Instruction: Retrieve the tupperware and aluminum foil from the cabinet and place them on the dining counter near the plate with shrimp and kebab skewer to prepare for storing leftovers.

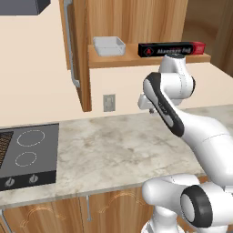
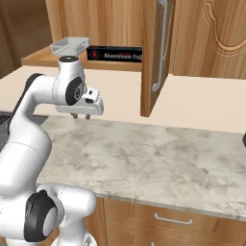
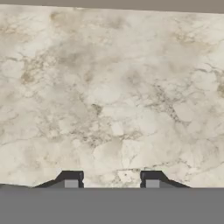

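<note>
A: Where do the task's things lie?

B: Both rest on the open shelf of the cabinet (image 1: 136,27). The tupperware (image 1: 109,46), a pale shallow tray, sits at the shelf's left part; the aluminum foil (image 1: 171,48), a long black box with white lettering, lies to its right, near it but apart. In the right base view the tupperware (image 2: 70,46) is seen just above the arm, and the aluminum foil (image 2: 114,54) runs from there to the door's edge.

A: What stands around the shelf?

B: The cabinet door (image 2: 154,53) hangs open, edge-on to the cameras, and carries a long vertical silver handle (image 2: 161,43). In the left base view the door (image 1: 77,50) stands left of the shelf. A beige wall below holds a small grey outlet (image 1: 108,103). A marbled counter (image 1: 118,150) stretches beneath, with a black cooktop (image 1: 28,157) set at its left end and wooden drawer fronts (image 2: 178,221) under it.

A: And the robot?

B: The gripper (image 2: 80,116) points down over the counter (image 3: 113,96), below the shelf and in front of the wall. Its fingers (image 3: 70,178) stand apart with bare stone between them, holding nothing. The arm's upper joint rises in front of the shelf's lower edge, just below the foil box in the left base view.
</note>
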### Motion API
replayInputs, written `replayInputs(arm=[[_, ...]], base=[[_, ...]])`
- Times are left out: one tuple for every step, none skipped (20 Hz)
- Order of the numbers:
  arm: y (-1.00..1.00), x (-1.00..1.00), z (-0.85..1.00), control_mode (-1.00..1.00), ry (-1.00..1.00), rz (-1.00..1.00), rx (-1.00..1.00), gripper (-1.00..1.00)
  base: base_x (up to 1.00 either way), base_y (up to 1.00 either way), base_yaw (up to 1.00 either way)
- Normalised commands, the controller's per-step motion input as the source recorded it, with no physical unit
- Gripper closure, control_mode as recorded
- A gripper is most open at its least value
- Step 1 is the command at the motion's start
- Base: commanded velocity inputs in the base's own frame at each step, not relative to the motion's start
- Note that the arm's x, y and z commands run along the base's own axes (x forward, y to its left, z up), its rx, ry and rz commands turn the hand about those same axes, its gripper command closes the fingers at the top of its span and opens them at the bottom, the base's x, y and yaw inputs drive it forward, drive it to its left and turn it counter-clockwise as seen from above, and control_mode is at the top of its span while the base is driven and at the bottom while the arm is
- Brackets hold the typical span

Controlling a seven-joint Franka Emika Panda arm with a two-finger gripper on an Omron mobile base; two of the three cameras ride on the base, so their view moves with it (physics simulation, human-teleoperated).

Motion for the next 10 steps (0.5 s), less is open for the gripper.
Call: replayInputs(arm=[[0.00,0.00,0.00,-1.00,-0.03,0.00,0.00,-1.00],[0.00,-0.10,0.14,-1.00,-0.23,-0.05,0.00,-1.00],[0.00,-0.16,0.46,-1.00,-0.40,-0.07,0.04,-1.00],[0.00,-0.18,0.61,-1.00,-0.45,-0.06,0.07,-1.00],[0.00,-0.19,0.75,-1.00,-0.52,-0.07,0.06,-1.00],[0.00,-0.23,0.86,-1.00,-0.56,-0.07,0.04,-1.00],[0.01,-0.22,0.94,-1.00,-0.58,-0.08,0.01,-1.00],[0.00,-0.17,1.00,-1.00,-0.58,-0.10,0.02,-1.00],[0.00,-0.02,1.00,-1.00,-0.52,-0.12,0.03,-1.00],[0.00,0.00,0.98,-1.00,-0.44,-0.17,0.00,-1.00]], base=[[0.00,0.00,0.00],[0.00,0.00,0.00],[0.00,0.00,0.00],[0.00,0.00,0.00],[0.00,0.00,0.00],[0.00,0.00,0.00],[0.00,0.00,0.00],[0.00,0.00,0.00],[0.00,0.00,0.00],[0.00,0.00,0.00]])
